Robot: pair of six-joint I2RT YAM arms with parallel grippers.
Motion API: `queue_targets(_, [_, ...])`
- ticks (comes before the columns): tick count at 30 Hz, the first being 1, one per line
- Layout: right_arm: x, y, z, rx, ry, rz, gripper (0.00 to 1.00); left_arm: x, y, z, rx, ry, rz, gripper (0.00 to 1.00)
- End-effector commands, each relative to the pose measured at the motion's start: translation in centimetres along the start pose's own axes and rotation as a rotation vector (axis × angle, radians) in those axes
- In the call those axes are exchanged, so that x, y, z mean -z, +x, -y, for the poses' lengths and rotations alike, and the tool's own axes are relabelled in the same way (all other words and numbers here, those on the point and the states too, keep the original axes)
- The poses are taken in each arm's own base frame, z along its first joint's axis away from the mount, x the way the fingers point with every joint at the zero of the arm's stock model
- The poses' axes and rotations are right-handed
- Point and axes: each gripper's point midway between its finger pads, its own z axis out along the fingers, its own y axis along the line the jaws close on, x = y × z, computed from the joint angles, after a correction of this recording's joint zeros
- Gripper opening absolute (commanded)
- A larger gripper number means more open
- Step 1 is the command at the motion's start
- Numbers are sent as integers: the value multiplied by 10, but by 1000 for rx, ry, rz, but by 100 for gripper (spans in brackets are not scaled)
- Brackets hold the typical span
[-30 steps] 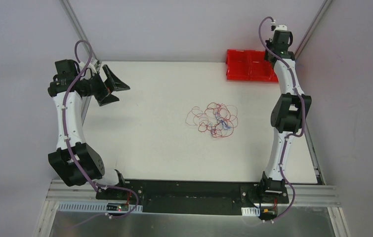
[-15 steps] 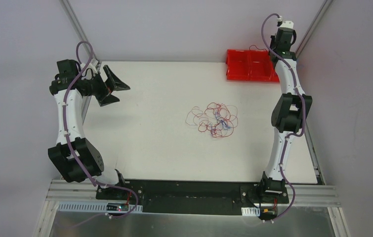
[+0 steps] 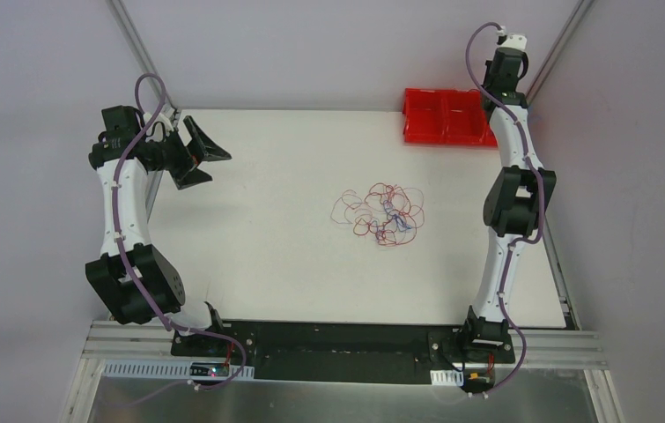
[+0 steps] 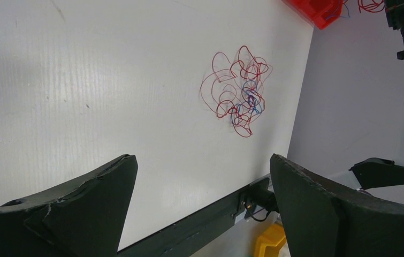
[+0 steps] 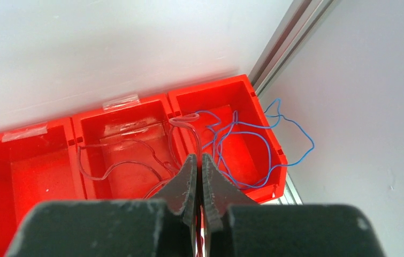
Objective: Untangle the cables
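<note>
The tangle of cables (image 3: 386,214), thin red loops with a few blue strands, lies on the white table right of centre; it also shows in the left wrist view (image 4: 237,91). My left gripper (image 3: 220,167) is open and empty at the far left, well away from the tangle, with its jaws wide apart in its wrist view (image 4: 202,160). My right gripper (image 5: 198,158) is shut above the red bins, with a thin red cable (image 5: 184,122) pinched between its jaws and looping over the bin. Blue cables (image 5: 253,144) lie in the right compartment.
The red bins (image 3: 447,115) stand at the table's far right corner, several compartments side by side (image 5: 39,176). A pale reddish cable (image 5: 119,160) lies in the middle compartment. An aluminium frame post (image 5: 290,37) runs beside the bins. The table's near edge (image 4: 199,225) is a black rail.
My right wrist has moved a little up and back over the red bins, still shut. The left arm and the tangle have hardly moved.
</note>
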Motion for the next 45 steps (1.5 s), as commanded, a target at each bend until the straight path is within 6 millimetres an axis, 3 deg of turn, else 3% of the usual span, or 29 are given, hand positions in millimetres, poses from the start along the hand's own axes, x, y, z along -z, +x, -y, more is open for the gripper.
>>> queue_targets(1, [1,-22,9,-12,64,75,0,0,-1,2,-12,2,7,99])
queue_targets(8, [-8,18,-30,-11,-62,-5,0,-4,-3,1,8,6,-2,99])
queue_targets(15, [-32,56,-64,-46,-111,-44,0,-5,-2,-2,6,0,-5,99])
queue_targets(19, [-38,68,-73,-63,-120,-62,29,-7,-1,-4,13,2,-15,99])
queue_targets(21, [-34,60,-75,-69,-135,-49,47,-7,-1,-3,11,7,-16,99])
queue_targets(24, [-18,34,-77,-81,-183,-15,60,-8,1,-2,10,15,-24,99])
queue_targets(30, [44,-32,-77,-86,-325,62,84,-13,5,0,-62,2,-34,99])
queue_targets(33, [87,-39,-84,-56,-456,8,87,-17,4,7,-158,2,-37,99])
queue_targets(34, [111,-42,-89,-44,-533,-20,89,-19,4,9,-201,-17,-34,99])
queue_targets(37, [173,-18,-103,-24,-738,-179,90,-25,0,21,-343,-85,-2,99])
queue_targets(41, [256,42,-121,-30,-932,-469,89,-53,13,54,-565,-68,57,99])
queue_targets(43, [286,74,-126,-27,-974,-595,86,-69,28,79,-606,24,29,99])
queue_targets(45, [310,104,-129,-32,-993,-701,82,-84,56,106,-642,196,-91,99])
